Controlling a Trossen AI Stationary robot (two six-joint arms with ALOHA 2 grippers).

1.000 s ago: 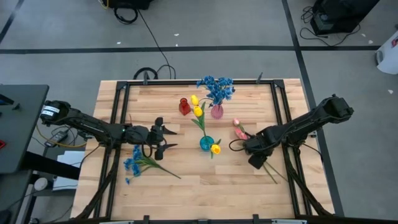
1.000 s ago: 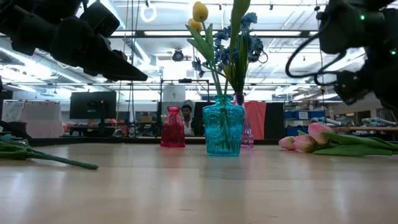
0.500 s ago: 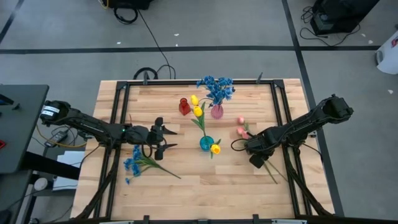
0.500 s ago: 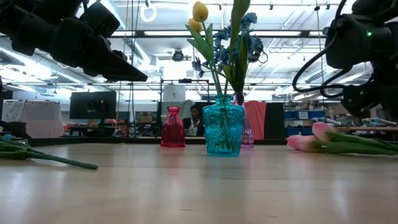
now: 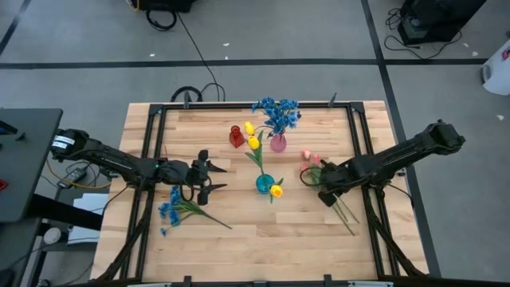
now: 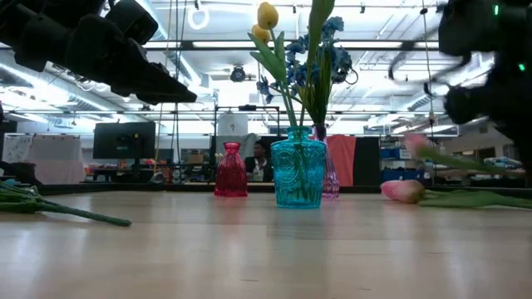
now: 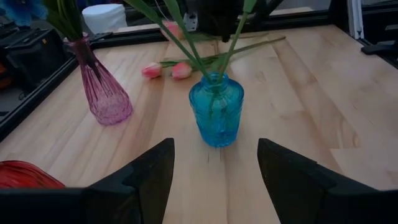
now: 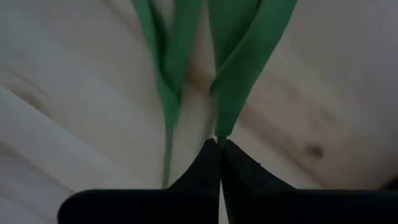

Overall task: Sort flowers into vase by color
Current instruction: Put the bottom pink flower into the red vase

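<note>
Already yellow and blue flowers stand in vases; my right claw (image 5: 325, 189) clenches a pink tulip (image 5: 306, 155) stem near the counter's right edge, left claw (image 5: 215, 180) released, blue sprigs (image 5: 170, 207) remain.

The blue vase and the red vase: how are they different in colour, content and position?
The blue vase holds yellow tulips; the red vase holds no flowers. The blue vase stands near the table's middle, the red vase nearer the far edge, beside the pink vase. In the low view the blue vase looks larger, being closer. Both stand upright.
</note>
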